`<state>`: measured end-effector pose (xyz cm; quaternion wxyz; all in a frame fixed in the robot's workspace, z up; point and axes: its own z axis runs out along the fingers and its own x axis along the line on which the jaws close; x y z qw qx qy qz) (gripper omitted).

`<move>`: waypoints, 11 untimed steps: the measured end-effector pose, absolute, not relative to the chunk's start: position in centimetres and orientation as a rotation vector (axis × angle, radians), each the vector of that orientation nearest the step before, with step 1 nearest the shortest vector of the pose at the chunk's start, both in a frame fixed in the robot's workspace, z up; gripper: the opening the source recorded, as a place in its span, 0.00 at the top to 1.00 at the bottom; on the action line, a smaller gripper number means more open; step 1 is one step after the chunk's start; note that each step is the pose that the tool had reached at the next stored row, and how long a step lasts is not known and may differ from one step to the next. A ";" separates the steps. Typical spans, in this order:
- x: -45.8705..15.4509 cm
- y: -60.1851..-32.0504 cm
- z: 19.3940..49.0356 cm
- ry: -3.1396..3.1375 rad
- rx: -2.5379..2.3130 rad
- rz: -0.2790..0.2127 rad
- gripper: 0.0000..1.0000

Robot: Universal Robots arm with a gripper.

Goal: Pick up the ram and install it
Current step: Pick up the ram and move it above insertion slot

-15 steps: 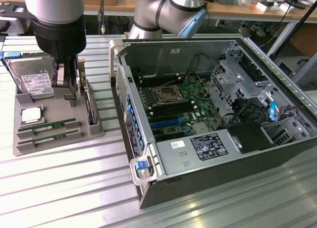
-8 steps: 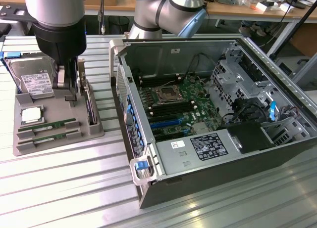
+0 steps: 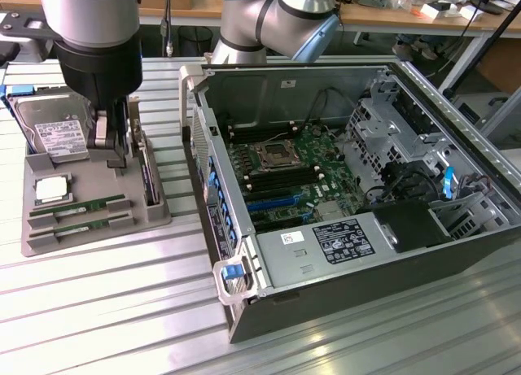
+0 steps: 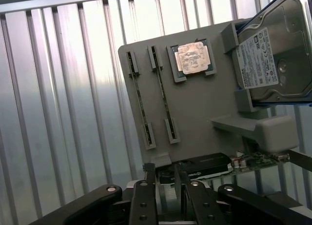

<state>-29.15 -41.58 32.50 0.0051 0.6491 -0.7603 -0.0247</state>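
A grey tray (image 3: 96, 238) sits on a ribbed metal worktop (image 3: 106, 318) at the exterior view's left, beside an open computer case (image 3: 366, 298); the tray's moulded pockets keep each part apart from the others and fixed in place, which likely makes them easy for the arm to find. One ram stick (image 3: 77, 206) and a second ram stick (image 3: 81, 225) lie side by side in two narrow grooves, each standing on its long edge so the thin top edge is free to be pinched; neither has been lifted. Next to them a square processor chip (image 3: 50, 189) rests flat in its pocket; a silver hard drive (image 3: 57, 131) leans at the tray's far end; an expansion card (image 3: 149, 176) stands on edge along the side nearest the case. The case lies on its side with the panel off, so the green motherboard (image 3: 293, 167) faces up and can be reached from above.

The end effector (image 3: 114, 151) hangs over the tray between the hard drive and the expansion card, apart from the ram sticks; in the wrist view the end effector (image 4: 165, 173) has its two dark fingers (image 4: 148, 186) partly open with nothing between them; it is released and holds nothing; whether the tips touch the tray is unclear.
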 end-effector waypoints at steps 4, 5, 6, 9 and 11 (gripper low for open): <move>-29.2 -41.6 32.3 -2.381 2.033 -0.078 0.70; -29.2 -41.6 32.3 -2.381 2.033 -0.078 0.70; -29.2 -41.6 32.3 -2.381 2.033 -0.078 0.70; -29.2 -41.6 32.2 -2.381 2.033 -0.078 0.70; -29.2 -41.6 32.1 -2.381 2.033 -0.078 0.70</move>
